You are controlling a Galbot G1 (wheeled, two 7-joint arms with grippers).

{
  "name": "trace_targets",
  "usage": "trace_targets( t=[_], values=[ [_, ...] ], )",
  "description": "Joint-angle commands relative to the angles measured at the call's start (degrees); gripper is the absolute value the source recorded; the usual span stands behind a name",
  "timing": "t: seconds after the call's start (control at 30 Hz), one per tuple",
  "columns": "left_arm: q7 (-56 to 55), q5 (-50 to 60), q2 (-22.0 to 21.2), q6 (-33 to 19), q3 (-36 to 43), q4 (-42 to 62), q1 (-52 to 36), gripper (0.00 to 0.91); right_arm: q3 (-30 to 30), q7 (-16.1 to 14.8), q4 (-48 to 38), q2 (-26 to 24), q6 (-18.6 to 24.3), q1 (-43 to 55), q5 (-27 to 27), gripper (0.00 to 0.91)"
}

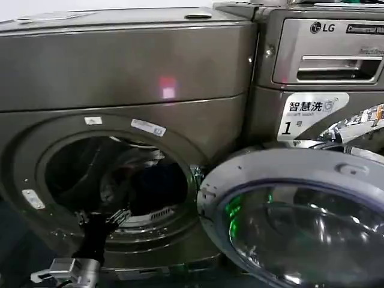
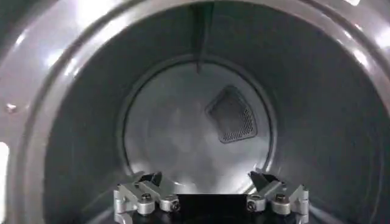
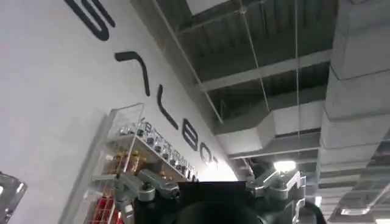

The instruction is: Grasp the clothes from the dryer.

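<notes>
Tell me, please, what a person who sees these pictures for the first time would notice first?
The eye goes first to the dryer, whose round opening gapes on the left of the head view, with its glass door swung open to the right. The left gripper hangs open at the mouth of the drum; no clothes can be made out inside. The right gripper is open too, pointing up toward the ceiling.

LG badge (image 1: 322, 27) | label (image 1: 309, 114): "1" (Chinese characters above) | both on right-hand machine (image 1: 318, 78)
</notes>
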Motion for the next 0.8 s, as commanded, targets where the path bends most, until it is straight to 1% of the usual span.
trace_targets(
  t=[0.03, 0.57, 0.8],
  values=[
    [0.0, -0.1, 0.0, 0.1, 0.0, 0.0, 0.0, 0.907, 0.0, 0.0, 0.0, 0.0, 0.0, 0.1, 0.0, 0.907],
    [0.0, -0.1, 0.3, 0.1, 0.1, -0.3, 0.1, 0.907, 0.0, 0.0, 0.4, 0.2, -0.1, -0.2, 0.1, 0.907],
    [-0.1, 0.0, 0.4, -0.6, 0.2, 1.3, -0.9, 0.907, 0.1, 0.4, 0.8, 0.4, -1.8, -0.7, -1.1, 0.907]
  ],
)
